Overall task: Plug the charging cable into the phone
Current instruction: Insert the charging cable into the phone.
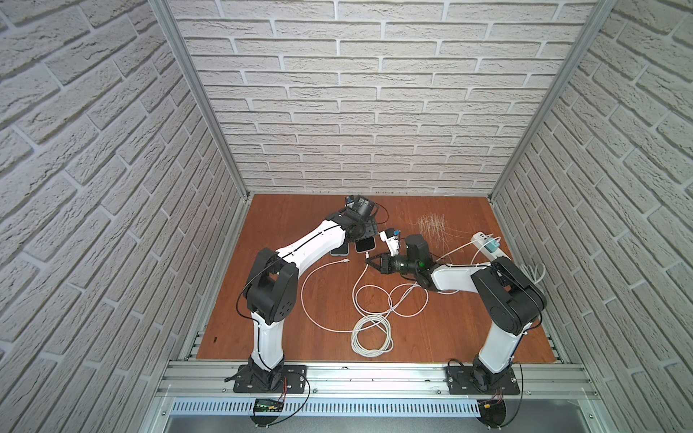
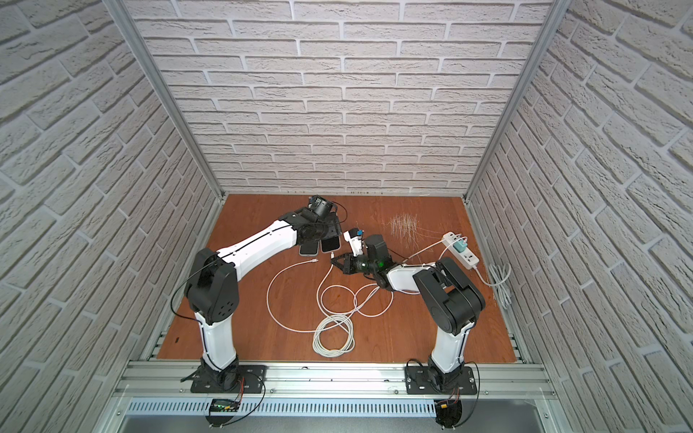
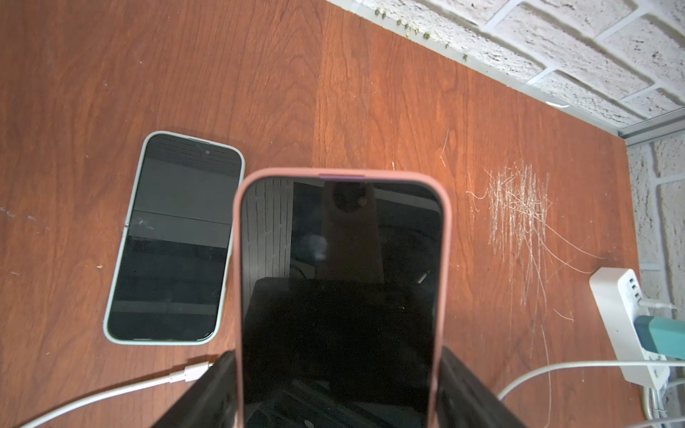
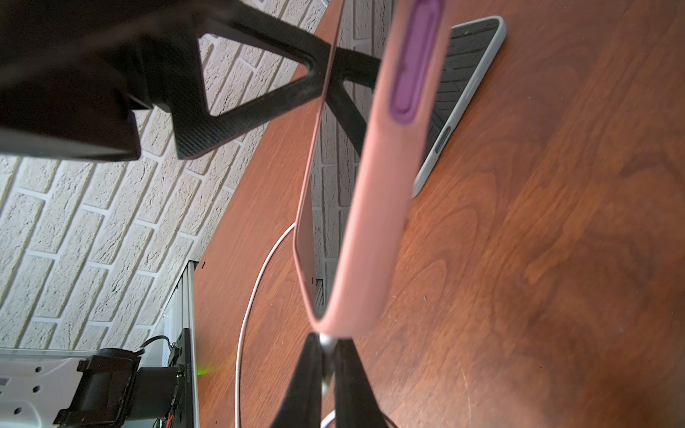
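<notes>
My left gripper [image 3: 335, 354] was spread wide and clamped on both long sides of the pink-cased phone [image 3: 341, 266]. It held the phone raised off the table [image 3: 370, 92], beside a second phone [image 3: 174, 237] that lay flat. My right gripper [image 4: 327, 342] was pinched fully closed on the charging cable plug [image 4: 326, 339], whose metal tip met the pink-cased phone's bottom edge right at my fingertips; whether it had entered the port, I could not tell.

White brick walls [image 1: 375, 112], scratched reddish wood tabletop [image 1: 450, 330], aluminium frame rails [image 1: 375, 375]
</notes>
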Robot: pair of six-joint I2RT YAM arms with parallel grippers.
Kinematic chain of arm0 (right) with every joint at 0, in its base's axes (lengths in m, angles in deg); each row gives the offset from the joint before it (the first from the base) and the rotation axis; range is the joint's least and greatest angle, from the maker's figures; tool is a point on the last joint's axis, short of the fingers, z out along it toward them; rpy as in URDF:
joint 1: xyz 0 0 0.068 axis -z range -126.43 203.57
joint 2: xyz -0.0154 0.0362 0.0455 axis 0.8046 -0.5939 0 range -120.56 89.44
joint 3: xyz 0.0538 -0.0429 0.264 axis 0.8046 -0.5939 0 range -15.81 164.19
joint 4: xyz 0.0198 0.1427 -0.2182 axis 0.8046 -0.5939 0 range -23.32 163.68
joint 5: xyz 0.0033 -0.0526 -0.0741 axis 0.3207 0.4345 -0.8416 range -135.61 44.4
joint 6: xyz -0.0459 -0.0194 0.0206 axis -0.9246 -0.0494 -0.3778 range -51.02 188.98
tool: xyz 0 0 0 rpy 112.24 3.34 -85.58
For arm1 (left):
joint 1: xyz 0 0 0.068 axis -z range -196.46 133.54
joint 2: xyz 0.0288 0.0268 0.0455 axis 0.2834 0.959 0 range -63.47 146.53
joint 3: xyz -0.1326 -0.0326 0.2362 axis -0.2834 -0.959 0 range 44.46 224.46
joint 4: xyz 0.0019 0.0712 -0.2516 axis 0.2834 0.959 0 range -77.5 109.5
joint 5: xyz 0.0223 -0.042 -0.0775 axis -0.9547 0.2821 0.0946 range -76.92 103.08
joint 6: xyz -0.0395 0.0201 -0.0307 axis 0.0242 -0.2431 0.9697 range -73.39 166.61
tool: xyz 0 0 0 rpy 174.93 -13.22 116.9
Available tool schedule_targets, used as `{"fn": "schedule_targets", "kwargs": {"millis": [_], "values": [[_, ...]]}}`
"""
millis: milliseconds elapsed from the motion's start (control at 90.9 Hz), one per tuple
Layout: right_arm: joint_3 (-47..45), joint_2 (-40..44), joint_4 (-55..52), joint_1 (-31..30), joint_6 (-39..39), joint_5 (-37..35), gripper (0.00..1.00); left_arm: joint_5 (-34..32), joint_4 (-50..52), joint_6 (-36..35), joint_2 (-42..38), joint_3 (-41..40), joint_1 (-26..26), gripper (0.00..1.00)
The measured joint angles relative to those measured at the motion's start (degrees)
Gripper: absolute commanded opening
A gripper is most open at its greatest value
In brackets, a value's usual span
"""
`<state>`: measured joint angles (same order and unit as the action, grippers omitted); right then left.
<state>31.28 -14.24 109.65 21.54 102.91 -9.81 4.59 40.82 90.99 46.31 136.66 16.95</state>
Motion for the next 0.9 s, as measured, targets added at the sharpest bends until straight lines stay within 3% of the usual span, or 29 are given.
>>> {"fn": "schedule_targets", "kwargs": {"millis": [902], "values": [[0.0,0.0,0.5,0.0,0.4,1.3,0.04,0.2,-1.5,-0.9,-0.5,-1.3,0.0,0.32]]}}
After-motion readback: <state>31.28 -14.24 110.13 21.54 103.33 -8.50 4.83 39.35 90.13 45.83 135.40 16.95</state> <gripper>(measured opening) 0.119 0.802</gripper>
